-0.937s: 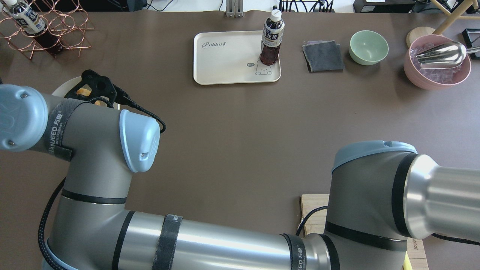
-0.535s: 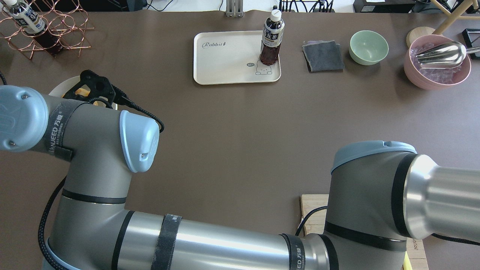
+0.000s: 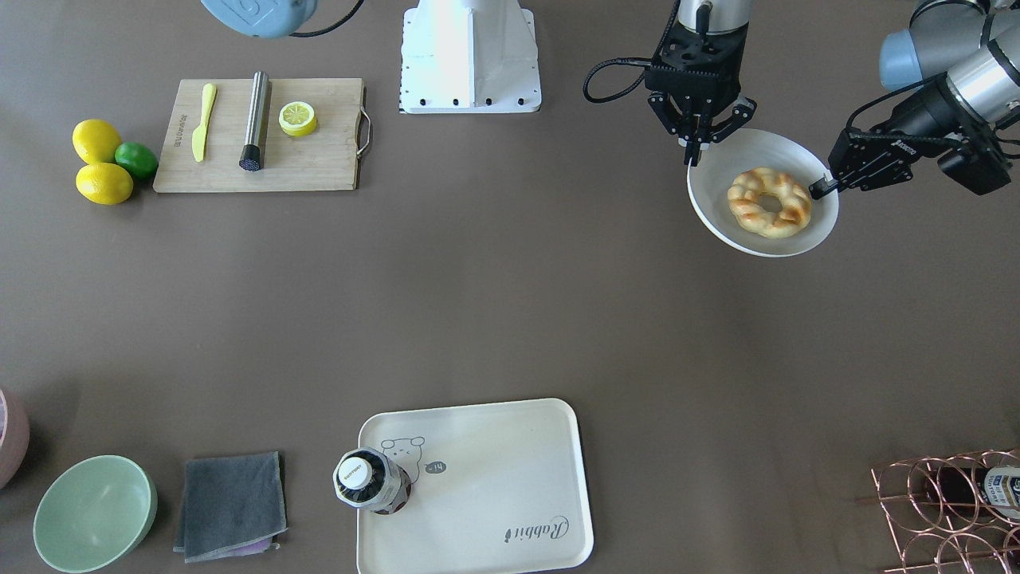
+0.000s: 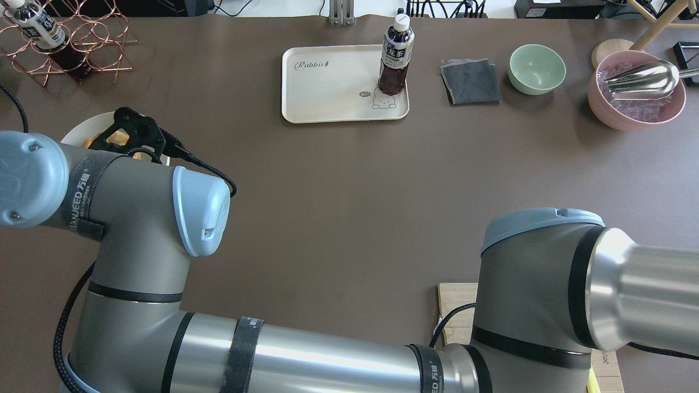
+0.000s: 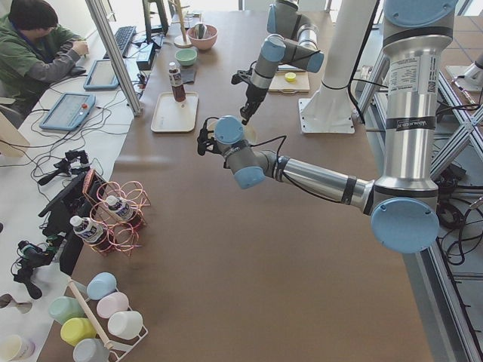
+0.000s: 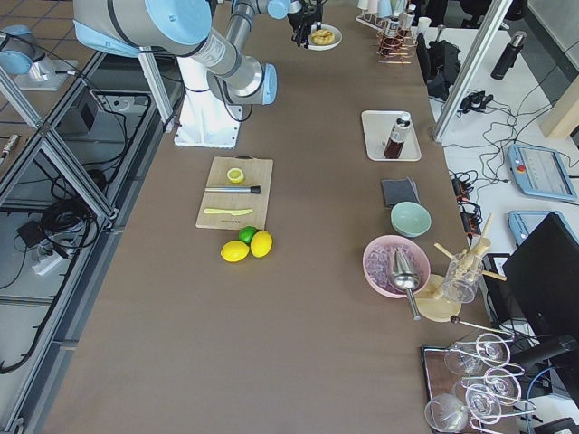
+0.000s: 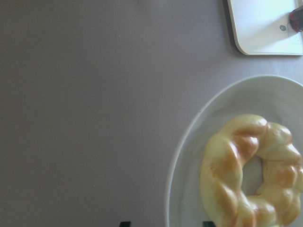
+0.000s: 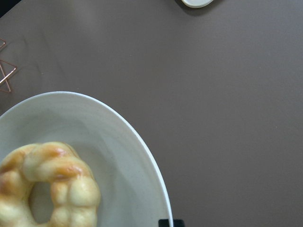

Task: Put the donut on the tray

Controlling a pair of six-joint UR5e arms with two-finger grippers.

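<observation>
- Now, the left gripper hangs tilted at the plate's rim, on the side toward the desk's left end. Its jaws are closing on the rim. I judge it the one to take the plate by its rim, with the donut on it.
- The donut lies flat on the plate, near the desk's left end and closer to the robot's edge than to the far one. It looks soft.
- The right gripper points down at the plate's opposite rim, jaws together on it.
- The tray sits against the far edge, about midway along. A bottle stands on its right-hand end, so aim for the bare left half.
</observation>
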